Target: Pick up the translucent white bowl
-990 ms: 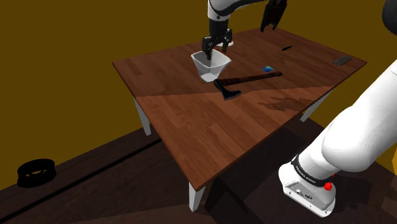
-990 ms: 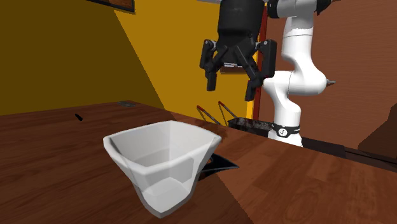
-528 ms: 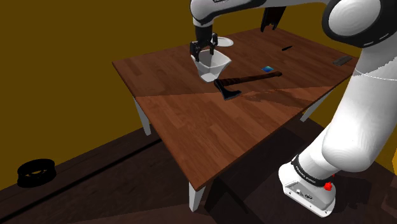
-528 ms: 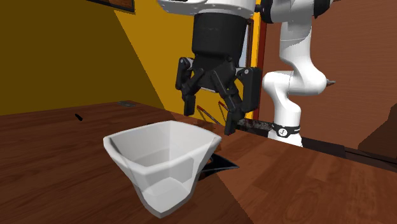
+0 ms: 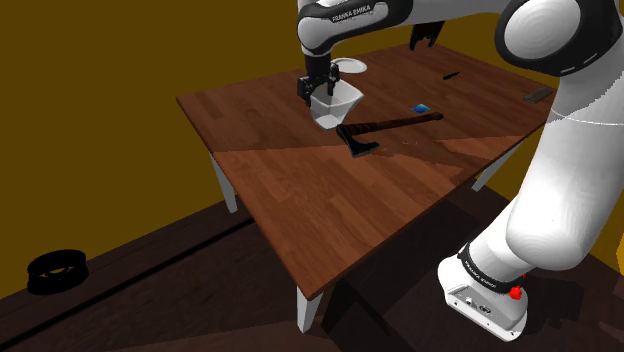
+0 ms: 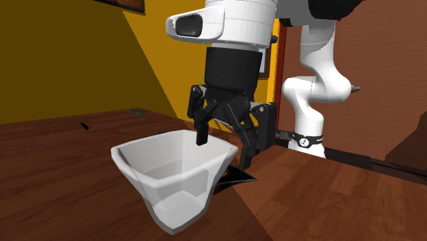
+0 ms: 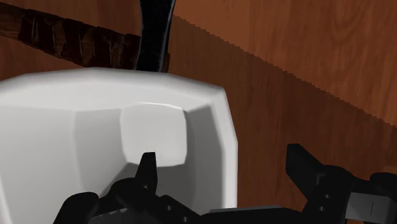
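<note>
A white faceted bowl (image 5: 334,104) stands upright on the brown wooden table (image 5: 330,200), near its far side. My black gripper (image 5: 316,90) hangs open at the bowl's rim on the shoulder view's left. In the second exterior view the bowl (image 6: 171,174) is close up, and the gripper (image 6: 224,149) straddles its far rim. One finger (image 6: 202,135) dips inside the rim; the other finger (image 6: 248,154) is outside. In the wrist view the gripper (image 7: 222,167) spans the bowl (image 7: 95,127) wall, with neither finger pressing on it.
A dark axe (image 5: 385,126) lies on the table just beside the bowl, its head (image 7: 156,35) close to the bowl's wall. Farther back lie a small blue item (image 5: 420,108), a white disc (image 5: 351,66), a black pen (image 5: 452,75) and a grey bar (image 5: 538,95). A black ring (image 5: 55,270) sits on the floor.
The gripper has come down and shifted toward the shoulder view's left, from above the bowl to its rim. It stays open. The bowl has not moved.
</note>
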Robot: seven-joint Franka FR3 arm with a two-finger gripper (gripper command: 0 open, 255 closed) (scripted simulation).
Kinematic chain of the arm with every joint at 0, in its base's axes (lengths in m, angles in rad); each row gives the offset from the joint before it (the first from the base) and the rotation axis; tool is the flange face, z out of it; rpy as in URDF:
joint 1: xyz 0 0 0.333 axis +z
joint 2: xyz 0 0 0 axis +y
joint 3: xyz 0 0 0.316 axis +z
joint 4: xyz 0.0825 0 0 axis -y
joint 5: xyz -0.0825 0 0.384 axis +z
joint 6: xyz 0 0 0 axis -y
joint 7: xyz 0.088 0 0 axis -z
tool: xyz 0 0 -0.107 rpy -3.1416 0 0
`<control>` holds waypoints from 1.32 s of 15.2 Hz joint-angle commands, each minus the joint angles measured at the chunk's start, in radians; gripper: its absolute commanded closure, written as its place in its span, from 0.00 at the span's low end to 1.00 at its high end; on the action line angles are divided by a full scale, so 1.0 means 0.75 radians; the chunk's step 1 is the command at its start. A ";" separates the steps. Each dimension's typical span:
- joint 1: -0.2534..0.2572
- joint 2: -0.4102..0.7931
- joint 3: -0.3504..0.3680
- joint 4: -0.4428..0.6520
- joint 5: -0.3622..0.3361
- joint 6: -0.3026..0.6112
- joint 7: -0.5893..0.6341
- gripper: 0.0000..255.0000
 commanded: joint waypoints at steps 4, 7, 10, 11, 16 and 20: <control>-0.001 0.001 0.000 -0.007 0.000 0.008 0.000 1.00; -0.001 0.001 0.000 -0.006 0.000 0.008 0.000 1.00; -0.001 0.000 -0.001 -0.009 -0.001 0.010 0.000 1.00; -0.001 -0.004 0.000 0.002 0.000 -0.005 -0.002 1.00; 0.000 -0.024 0.001 0.063 0.005 -0.086 -0.014 1.00; 0.001 -0.036 0.001 0.119 0.008 -0.152 -0.023 1.00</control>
